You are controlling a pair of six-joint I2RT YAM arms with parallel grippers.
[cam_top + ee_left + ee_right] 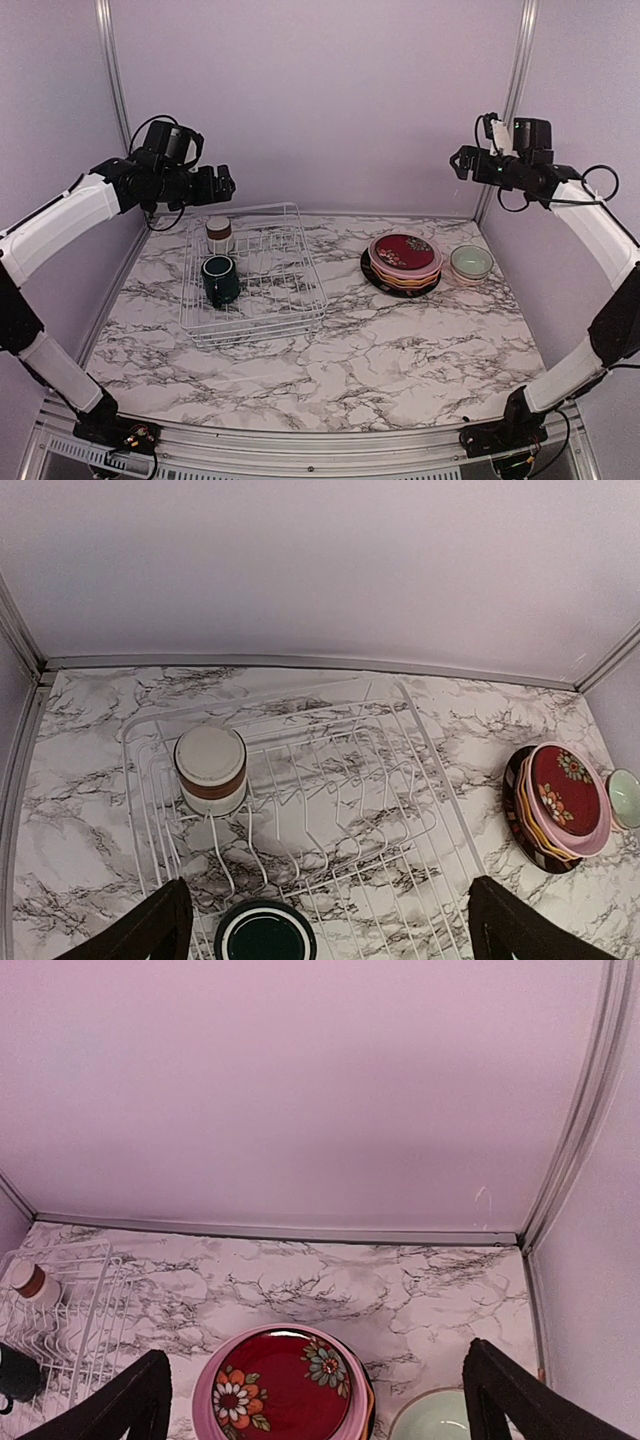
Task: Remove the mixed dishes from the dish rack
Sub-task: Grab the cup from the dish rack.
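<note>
The white wire dish rack [290, 285] [400, 810] sits at the left on the marble table. It holds a white-and-brown cup [218, 233] [210, 768] upside down at the back and a dark green mug [220, 280] [264, 935] in front of it. On the table to the right, a stack of plates topped by the floral red plate [404, 250] [280, 1385] stands beside a pale green bowl [471, 262] [435, 1418]. My left gripper [222, 185] [330, 925] hangs open high above the rack's back edge. High over the bowl, my right gripper [460, 162] [315, 1400] is open and empty.
Lilac walls close the table at the back and both sides, with metal posts in the back corners. Bare marble [350, 360] lies in front of the rack and the plates. The rack's upright dividers [330, 780] carry nothing.
</note>
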